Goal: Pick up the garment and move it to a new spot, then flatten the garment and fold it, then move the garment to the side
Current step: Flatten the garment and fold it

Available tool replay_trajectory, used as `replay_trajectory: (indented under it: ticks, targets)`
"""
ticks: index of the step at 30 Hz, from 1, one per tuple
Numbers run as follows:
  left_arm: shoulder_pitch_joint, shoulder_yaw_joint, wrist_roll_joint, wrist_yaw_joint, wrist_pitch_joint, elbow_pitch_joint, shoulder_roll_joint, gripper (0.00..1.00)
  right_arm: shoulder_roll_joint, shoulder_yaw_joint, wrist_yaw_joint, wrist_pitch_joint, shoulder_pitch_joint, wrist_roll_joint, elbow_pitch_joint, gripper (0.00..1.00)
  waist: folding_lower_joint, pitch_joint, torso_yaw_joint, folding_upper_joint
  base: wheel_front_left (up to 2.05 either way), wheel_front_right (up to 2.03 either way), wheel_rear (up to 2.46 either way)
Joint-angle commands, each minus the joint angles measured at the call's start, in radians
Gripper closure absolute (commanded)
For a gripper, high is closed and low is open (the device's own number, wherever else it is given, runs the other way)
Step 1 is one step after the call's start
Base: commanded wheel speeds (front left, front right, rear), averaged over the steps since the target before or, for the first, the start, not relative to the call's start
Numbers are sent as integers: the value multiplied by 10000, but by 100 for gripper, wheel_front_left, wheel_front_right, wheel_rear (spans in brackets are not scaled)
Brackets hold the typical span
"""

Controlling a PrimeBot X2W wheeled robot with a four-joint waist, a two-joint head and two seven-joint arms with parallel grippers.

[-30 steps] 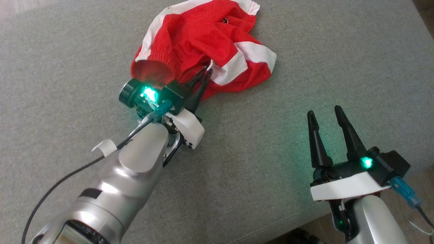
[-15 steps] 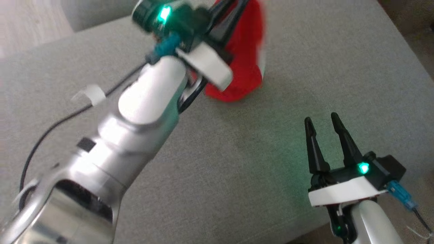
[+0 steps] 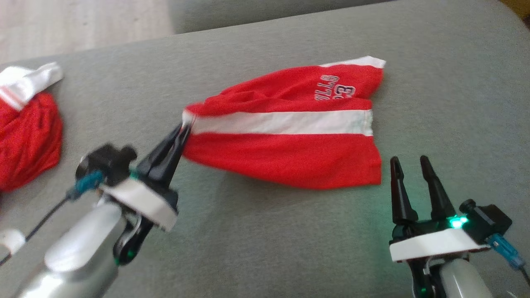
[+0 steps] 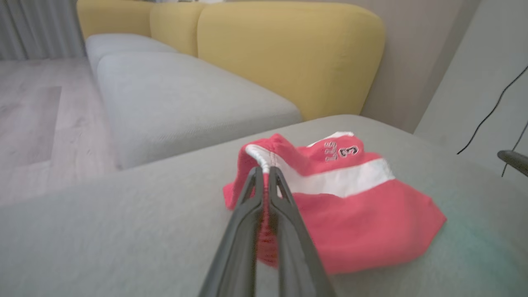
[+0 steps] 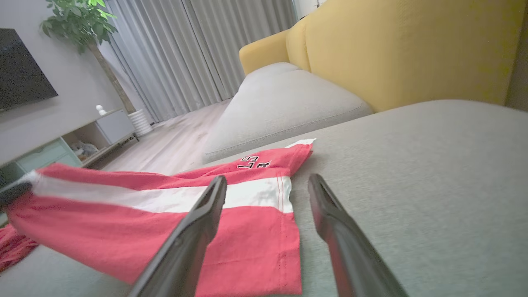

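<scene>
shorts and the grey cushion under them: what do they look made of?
Shorts: thin matte fabric, likely synthetic jersey; it drapes limply and gathers into soft wrinkles at one end. Cushion: grey woven upholstery, matte; a fine weave grain shows.

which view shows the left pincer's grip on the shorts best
Left wrist view: left pincer shut on the shorts' white edge, close up. Head view: smaller, blurred. Right wrist view: a dark tip at far left.

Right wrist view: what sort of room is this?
Most likely a home living room: a sofa with yellow backs and grey seat cushions, a dark television on the wall above a low cabinet, and floor-length grey curtains beside a potted plant.
</scene>
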Motion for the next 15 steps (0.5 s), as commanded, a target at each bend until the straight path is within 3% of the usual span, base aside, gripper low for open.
replay_trajectory:
  ticks: [1,9,15]
  targets:
    - [-276,577,-127,61,-235,-456,503,100,-49,258,-7,-26,-60,417,-30,0,1,31,650,0,0,0,0]
    - [99,823,-73,163,-385,-424,633,100,-49,368,-7,-26,-907,1054,1149,0,1,222,1431,0,0,0,0]
    - [-89,995,156,175,-438,-9,503,100,-49,1189,-7,-26,-2151,1463,2801,0,1,394,1734,0,0,0,0]
